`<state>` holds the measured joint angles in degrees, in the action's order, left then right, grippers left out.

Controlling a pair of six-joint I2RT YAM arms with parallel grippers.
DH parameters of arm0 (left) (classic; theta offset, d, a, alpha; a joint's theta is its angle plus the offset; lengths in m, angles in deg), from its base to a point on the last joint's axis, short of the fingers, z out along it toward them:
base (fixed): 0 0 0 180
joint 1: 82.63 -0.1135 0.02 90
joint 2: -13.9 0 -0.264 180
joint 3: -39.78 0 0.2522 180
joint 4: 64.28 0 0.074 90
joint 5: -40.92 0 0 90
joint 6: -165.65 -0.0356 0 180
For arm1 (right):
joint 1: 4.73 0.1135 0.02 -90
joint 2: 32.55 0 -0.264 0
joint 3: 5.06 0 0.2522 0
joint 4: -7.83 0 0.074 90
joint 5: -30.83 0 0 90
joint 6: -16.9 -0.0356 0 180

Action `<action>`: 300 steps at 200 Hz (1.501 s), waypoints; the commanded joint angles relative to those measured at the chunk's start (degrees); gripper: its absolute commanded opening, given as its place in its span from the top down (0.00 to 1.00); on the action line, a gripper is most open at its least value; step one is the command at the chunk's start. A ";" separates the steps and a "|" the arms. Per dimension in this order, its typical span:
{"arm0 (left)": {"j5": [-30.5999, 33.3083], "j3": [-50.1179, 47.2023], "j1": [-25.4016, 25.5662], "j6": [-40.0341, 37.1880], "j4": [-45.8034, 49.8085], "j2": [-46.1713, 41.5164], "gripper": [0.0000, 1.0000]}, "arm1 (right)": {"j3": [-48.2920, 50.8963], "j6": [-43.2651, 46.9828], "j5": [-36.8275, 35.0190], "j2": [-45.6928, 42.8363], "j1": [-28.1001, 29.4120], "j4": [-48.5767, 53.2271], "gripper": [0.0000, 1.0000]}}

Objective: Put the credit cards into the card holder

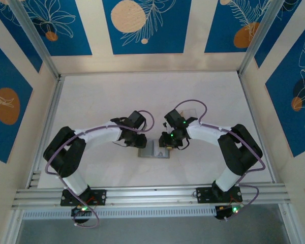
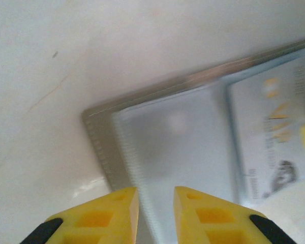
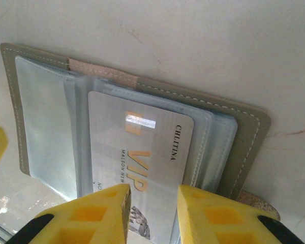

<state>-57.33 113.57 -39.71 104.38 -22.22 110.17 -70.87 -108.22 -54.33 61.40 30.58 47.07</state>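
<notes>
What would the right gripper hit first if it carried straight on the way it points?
Probably the silvery plastic VIP card, lying on the open grey card holder just ahead of the right gripper; depth is unclear.

White table [image 1: 117, 96], blue floral walls [image 1: 142, 25], aluminium rails [image 1: 152, 195]

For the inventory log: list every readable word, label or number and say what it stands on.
"VIP": gold letters on the pale silver plastic card at the grey stitched card holder.
"CRLITINA": small black print, same card; spelling unsure.
"MALSON NEW": tiny line, cut off.
Left wrist view: print too blurred.
</notes>
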 commanded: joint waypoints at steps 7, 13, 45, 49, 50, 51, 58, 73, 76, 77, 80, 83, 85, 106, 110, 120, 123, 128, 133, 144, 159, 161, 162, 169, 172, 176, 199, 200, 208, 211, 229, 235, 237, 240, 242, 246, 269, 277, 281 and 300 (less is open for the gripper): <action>-1.59 4.29 1.92 -0.65 1.79 -0.37 0.75 | 1.75 -1.15 3.87 -1.18 -1.50 -0.93 0.68; -2.49 5.01 1.99 -0.47 1.34 0.48 0.75 | 2.22 -1.31 4.71 -1.44 -2.12 -1.31 0.68; -4.34 8.47 2.45 -0.34 0.01 6.37 0.75 | 4.65 -1.98 9.20 -3.78 -5.61 -2.86 0.66; -4.66 8.95 2.51 -0.43 -0.04 7.09 0.75 | 4.84 -1.98 9.44 -4.06 -5.85 -2.96 0.65; -4.75 9.04 2.47 -0.43 -0.06 7.27 0.75 | 4.89 -1.98 9.55 -4.14 -5.94 -2.97 0.65; -4.80 9.14 2.56 -0.43 -0.07 7.44 0.75 | 4.92 -1.98 9.61 -4.22 -5.99 -2.97 0.65; -5.22 9.77 2.64 -0.56 -0.37 8.47 0.75 | 5.11 -1.89 9.97 -4.47 -6.34 -2.85 0.64; -5.54 11.07 3.14 -0.94 -0.78 10.24 0.76 | 5.17 -1.71 10.77 -4.57 -6.66 -2.71 0.64; -5.47 11.31 3.26 -1.04 -0.78 10.64 0.76 | 5.18 -1.71 10.88 -4.57 -6.66 -2.78 0.64; -5.46 11.37 3.29 -1.04 -0.74 10.75 0.76 | 5.19 -1.71 10.93 -4.57 -6.66 -2.79 0.64; -5.39 11.54 3.33 -1.12 -0.70 11.11 0.76 | 5.22 -1.78 11.04 -4.57 -6.73 -2.86 0.64; -5.25 11.75 3.33 -1.13 -0.58 11.51 0.76 | 5.26 -1.80 11.18 -4.55 -6.74 -2.96 0.64; -5.14 11.88 3.32 -1.13 -0.47 11.71 0.76 | 5.33 -1.80 11.23 -4.56 -6.79 -3.04 0.64; -3.75 11.13 3.34 -0.42 -0.24 13.49 0.77 | 5.37 -1.95 11.89 -4.39 -7.09 -3.73 0.66; -3.35 10.74 3.38 -0.35 -0.26 13.72 0.78 | 5.27 -1.96 12.06 -4.33 -7.10 -3.89 0.66; -2.00 9.95 3.32 -0.19 0.09 14.32 0.79 | 4.93 -1.82 12.21 -4.05 -7.10 -3.94 0.67; -1.69 9.61 3.38 -0.17 0.12 14.49 0.79 | 4.88 -1.80 12.12 -3.90 -7.09 -3.82 0.67; -1.32 9.12 3.33 -0.17 0.03 14.75 0.79 | 4.60 -1.73 11.90 -3.66 -7.10 -3.64 0.68; -0.97 8.68 3.36 -0.25 -0.07 15.05 0.79 | 4.44 -1.63 11.63 -3.40 -7.10 -3.51 0.68; -0.22 7.78 3.40 -0.17 -0.16 15.74 0.79 | 3.87 -1.37 11.20 -2.78 -7.10 -3.09 0.68; 0.46 6.55 3.49 -0.08 -0.58 16.30 0.79 | 3.41 -1.10 11.11 -2.22 -7.01 -2.97 0.68; 0.44 6.47 3.49 -0.04 -0.71 16.34 0.79 | 3.42 -1.14 11.14 -2.16 -7.01 -3.04 0.68; 0.43 6.35 3.49 -0.01 -0.75 16.33 0.79 | 3.39 -1.12 11.15 -2.13 -7.01 -3.05 0.68; 0.52 5.85 3.47 0.01 -1.09 16.47 0.79 | 3.28 -1.01 11.39 -1.79 -6.92 -3.30 0.67; 0.56 5.71 3.43 0.03 -1.17 16.51 0.79 | 3.21 -1.01 11.48 -1.57 -6.92 -3.32 0.67; 0.60 5.59 3.49 0.09 -1.22 16.65 0.79 | 3.10 -1.01 11.69 -1.25 -6.84 -3.45 0.67; 0.78 4.79 3.47 0.16 -1.74 17.60 0.79 | 2.79 -1.10 12.60 0.59 -6.40 -4.35 0.68; 0.78 4.77 3.48 0.17 -1.79 17.62 0.79 | 2.77 -1.10 12.63 0.60 -6.35 -4.37 0.68; 0.80 4.43 3.46 0.23 -2.07 17.94 0.79 | 2.76 -1.11 12.52 0.50 -6.18 -4.55 0.68; 0.85 4.28 3.41 0.34 -2.17 18.10 0.79 | 2.76 -1.10 12.29 0.26 -6.09 -4.56 0.68; 0.96 3.11 3.49 0.71 -3.05 18.43 0.80 | 2.97 -1.19 11.07 -1.43 -5.95 -4.29 0.68; 0.96 2.79 3.44 0.76 -3.31 18.51 0.80 | 3.01 -1.10 11.14 -1.67 -5.95 -4.38 0.67; 0.91 2.68 3.41 0.77 -3.44 18.51 0.80 | 3.05 -1.05 11.22 -1.67 -5.95 -4.38 0.67; 0.90 2.52 3.41 0.80 -3.58 18.52 0.80 | 2.95 -1.02 11.43 -1.62 -5.95 -4.45 0.67; 0.90 2.48 3.45 0.80 -3.66 18.63 0.80 | 2.93 -0.95 11.53 -1.48 -5.95 -4.46 0.67; 0.87 2.31 3.47 0.79 -3.76 18.75 0.80 | 2.77 -0.86 11.86 -1.16 -5.95 -4.42 0.67; 0.60 1.86 3.48 0.80 -4.25 19.37 0.80 | 2.24 -1.09 13.13 1.51 -5.71 -4.98 0.68; 0.60 1.63 3.40 0.88 -4.36 19.25 0.80 | 2.28 -1.09 13.01 1.98 -5.53 -5.17 0.69; 0.68 1.44 3.44 0.88 -4.46 19.23 0.80 | 2.26 -1.18 12.85 2.09 -5.44 -5.24 0.69; 0.74 0.88 3.48 0.95 -4.82 19.05 0.80 | 2.31 -1.10 13.27 1.84 -5.18 -5.73 0.70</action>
<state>-60.61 119.25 -36.74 105.25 -30.29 122.72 -67.48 -109.48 -43.07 62.58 24.79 41.63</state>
